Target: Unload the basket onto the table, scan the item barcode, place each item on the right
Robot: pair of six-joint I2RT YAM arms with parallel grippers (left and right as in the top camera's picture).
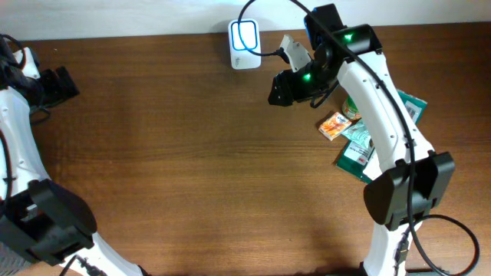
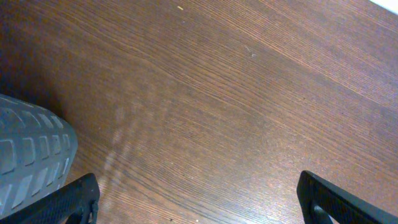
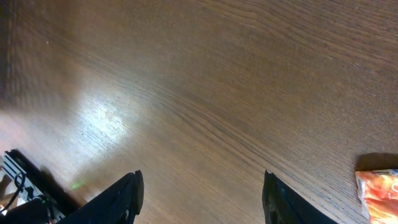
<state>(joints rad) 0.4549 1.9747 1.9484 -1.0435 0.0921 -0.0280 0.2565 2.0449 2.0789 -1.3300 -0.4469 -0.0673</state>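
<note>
Starting at 9 o'clock on the table (image 1: 192,169), your left gripper (image 1: 57,84) sits near the edge. Its jaws are spread as wide as they go, and the left wrist view shows only bare wood between them.

At 12 o'clock, against the back edge, stands the white barcode scanner (image 1: 244,46). Just off its 4 o'clock hangs your right gripper (image 1: 280,90). That arm reaches up from the 5 o'clock corner, with the forearm stretched over the goods and the wrist bent toward the scanner. Its jaws stand partly apart, and the right wrist view shows only table between them, so it holds nothing.

The likeliest item is the orange packet (image 1: 335,124). It lies flat at 4 o'clock from that gripper, near it but apart, and right beside the heap of green pouches (image 1: 354,157) at the table's 3 o'clock.

Expect the packet to be light, thick and crinkly. Its slick film will probably slide on the wood and buckle if you squeeze the middle. Take it by a short edge or across its narrow width, pinch firmly, and leave the flat faces free. You cannot tell from here which face bears the barcode.
</note>
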